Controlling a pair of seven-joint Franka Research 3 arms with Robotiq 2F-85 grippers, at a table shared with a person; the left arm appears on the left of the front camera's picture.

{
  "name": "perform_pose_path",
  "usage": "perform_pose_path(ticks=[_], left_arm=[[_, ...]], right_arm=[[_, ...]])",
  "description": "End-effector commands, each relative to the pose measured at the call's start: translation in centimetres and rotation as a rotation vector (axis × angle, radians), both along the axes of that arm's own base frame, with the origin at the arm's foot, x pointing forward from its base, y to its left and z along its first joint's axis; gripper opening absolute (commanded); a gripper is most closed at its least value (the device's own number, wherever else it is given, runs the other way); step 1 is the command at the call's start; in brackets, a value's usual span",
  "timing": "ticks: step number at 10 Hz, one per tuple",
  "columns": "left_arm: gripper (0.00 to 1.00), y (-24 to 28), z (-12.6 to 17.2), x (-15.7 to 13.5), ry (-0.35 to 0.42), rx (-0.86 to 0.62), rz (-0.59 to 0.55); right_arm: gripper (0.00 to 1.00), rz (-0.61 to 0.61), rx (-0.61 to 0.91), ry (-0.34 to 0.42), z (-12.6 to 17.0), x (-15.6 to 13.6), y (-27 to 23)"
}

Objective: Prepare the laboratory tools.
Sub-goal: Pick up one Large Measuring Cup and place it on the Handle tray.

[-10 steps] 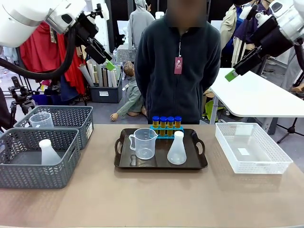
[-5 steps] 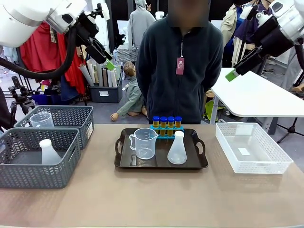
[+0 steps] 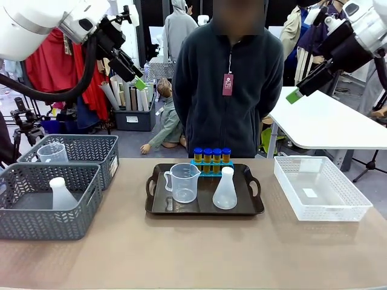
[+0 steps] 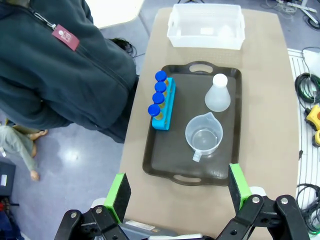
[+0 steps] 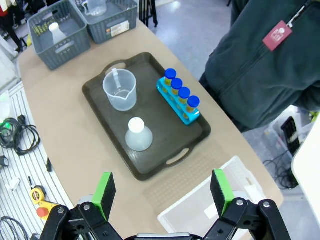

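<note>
A dark tray (image 3: 156, 204) in the table's middle holds a clear measuring beaker (image 3: 182, 182), a translucent white conical flask (image 3: 225, 190) and a blue rack (image 3: 212, 164) with several amber blue-capped tubes. The same beaker (image 4: 203, 136), flask (image 4: 218, 94) and rack (image 4: 163, 105) lie to the right of my left gripper (image 4: 177, 189), which is open, empty and raised high at the upper left (image 3: 138, 80). My right gripper (image 5: 161, 191) is also open and empty, high at the upper right (image 3: 295, 94), to the right of the beaker (image 5: 120, 89), flask (image 5: 137, 135) and rack (image 5: 180, 102).
Two grey baskets (image 3: 53, 199) stand at the left, one holding another flask (image 3: 61, 194), the farther one another beaker (image 3: 53, 152). A white mesh basket (image 3: 320, 188) sits at the right. A person (image 3: 228, 84) stands at the far edge behind the tray.
</note>
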State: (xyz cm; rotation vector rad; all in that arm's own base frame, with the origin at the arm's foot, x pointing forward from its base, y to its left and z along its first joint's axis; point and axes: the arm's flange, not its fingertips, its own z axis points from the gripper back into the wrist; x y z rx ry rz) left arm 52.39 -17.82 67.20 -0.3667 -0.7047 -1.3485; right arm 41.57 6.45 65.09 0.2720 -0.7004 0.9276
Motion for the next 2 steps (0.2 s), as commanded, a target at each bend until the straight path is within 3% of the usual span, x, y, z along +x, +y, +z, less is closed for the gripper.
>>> perform_pose_path(ticks=[1,2], left_arm=[[1.00,0.22,0.15,-0.11,-0.001,-0.001,0.002],[1.00,0.22,0.15,-0.11,-0.001,-0.001,0.002]], right_arm=[[1.00,0.009,0.014,0.001,0.08,-0.05,-0.09],[1.00,0.009,0.014,0.001,0.08,-0.05,-0.09]])
